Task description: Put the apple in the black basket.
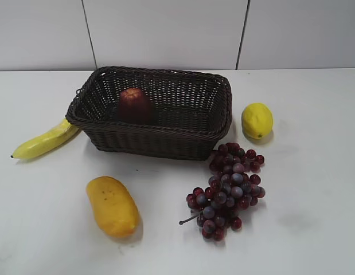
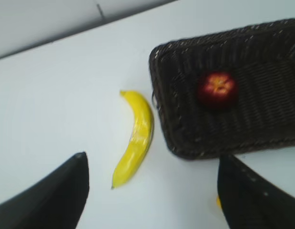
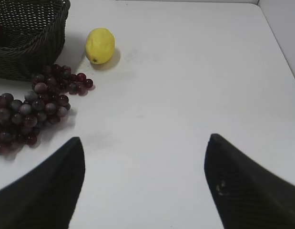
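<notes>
Maroon apple (image 1: 135,105) sat inside black basket (image 1: 166,139); job looked done. Left pincer (image 2: 152,191), right pincer (image 3: 145,183) spread, empty, clear above counter (image 1: 315,206).

Bright, even light; left wrist view seems slightly blurred.

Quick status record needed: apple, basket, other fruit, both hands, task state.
apple: inside the black basket, left half, resting on its floor
banana: on table, against the basket's left side
lemon: right of basket
grapes: in front of basket's right corner
mango: front left
left hand: open, empty, above the banana
right hand: open, empty, over bare table
task state: apple in basket
</notes>
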